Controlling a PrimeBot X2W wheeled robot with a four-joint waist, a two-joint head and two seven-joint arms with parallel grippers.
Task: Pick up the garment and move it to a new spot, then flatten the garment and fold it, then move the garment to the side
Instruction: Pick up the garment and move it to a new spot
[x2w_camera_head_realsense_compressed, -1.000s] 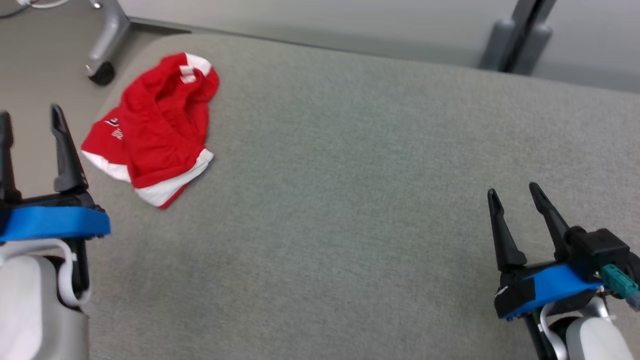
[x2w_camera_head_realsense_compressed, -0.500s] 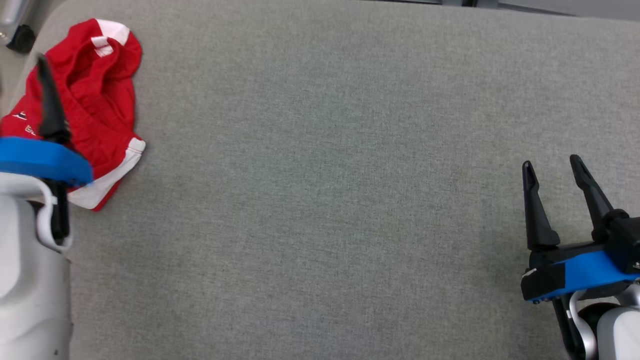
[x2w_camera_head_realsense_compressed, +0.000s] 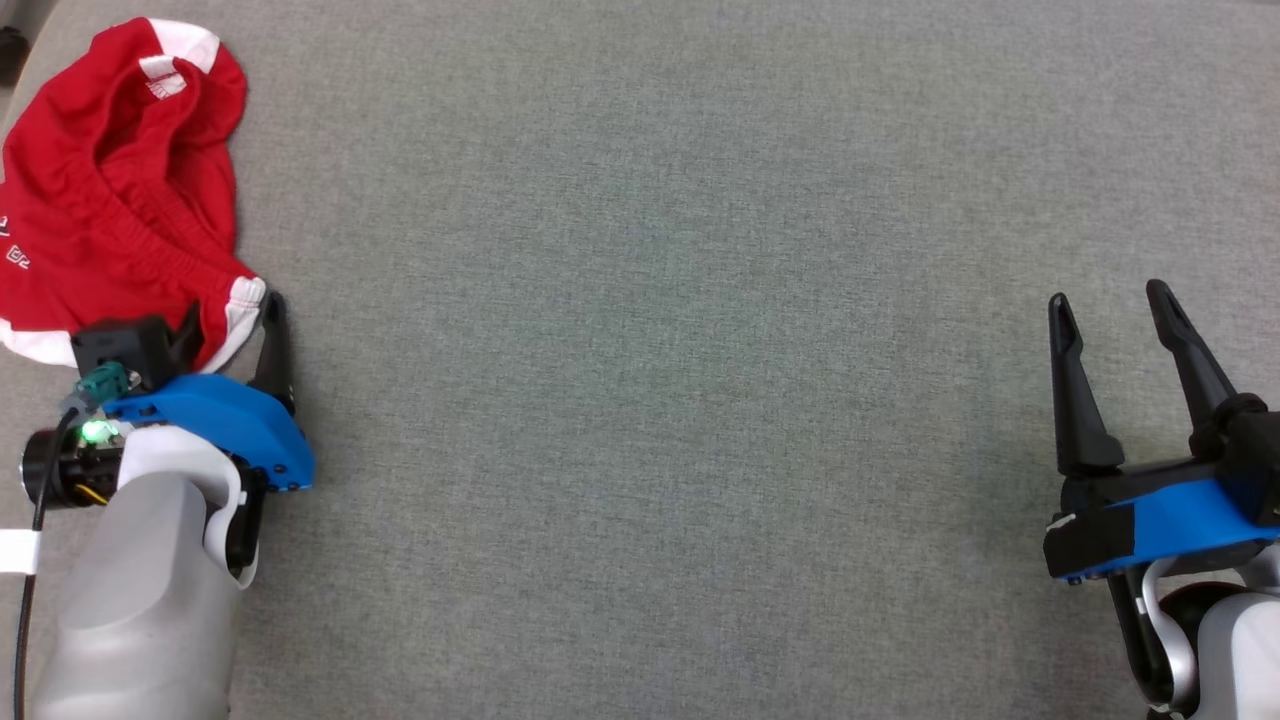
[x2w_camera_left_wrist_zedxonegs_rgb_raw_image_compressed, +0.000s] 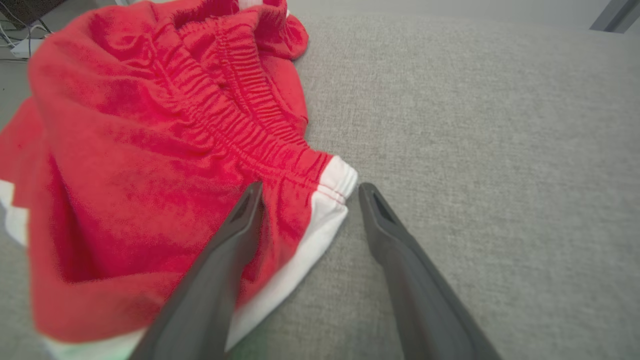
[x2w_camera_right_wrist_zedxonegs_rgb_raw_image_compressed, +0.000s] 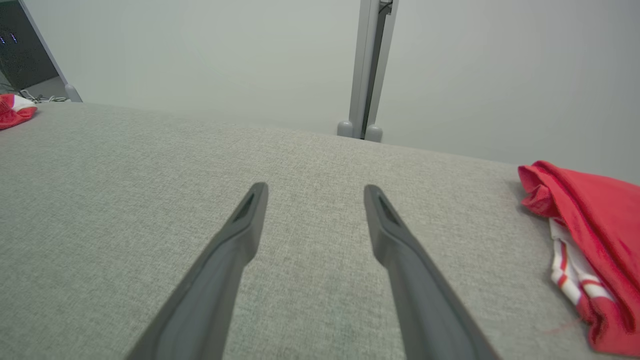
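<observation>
Two grippers rise from the lower corners of the head view, both with their dark fingers spread wide and neither clamped on anything. The left gripper (x2w_camera_left_wrist_zedxonegs_rgb_raw_image_compressed: 311, 187) sits low on its pale forearm (x2w_camera_head_realsense_compressed: 140, 600), tipped forward and down toward the grey padded surface (x2w_camera_head_realsense_compressed: 650, 350), fingers pointing up the view at the cloth. The right gripper (x2w_camera_head_realsense_compressed: 1108, 293) hangs well apart from it over bare grey fabric, fingers pointing the same way.

The garment (x2w_camera_head_realsense_compressed: 110, 210) is a crumpled red heap with white trim along its hem (x2w_camera_left_wrist_zedxonegs_rgb_raw_image_compressed: 320, 225) and a gathered elastic band (x2w_camera_left_wrist_zedxonegs_rgb_raw_image_compressed: 240, 115) running across its folds. It lies at the far left of the surface, close to the edge.

In the left wrist view the fingers straddle the garment's near white-trimmed corner: one finger lies over the red cloth, the other over the grey surface just beside the hem. Whether either tip touches the cloth is unclear. A second red cloth (x2w_camera_right_wrist_zedxonegs_rgb_raw_image_compressed: 590, 240) with white and red stripes lies at the right edge of the right wrist view.
</observation>
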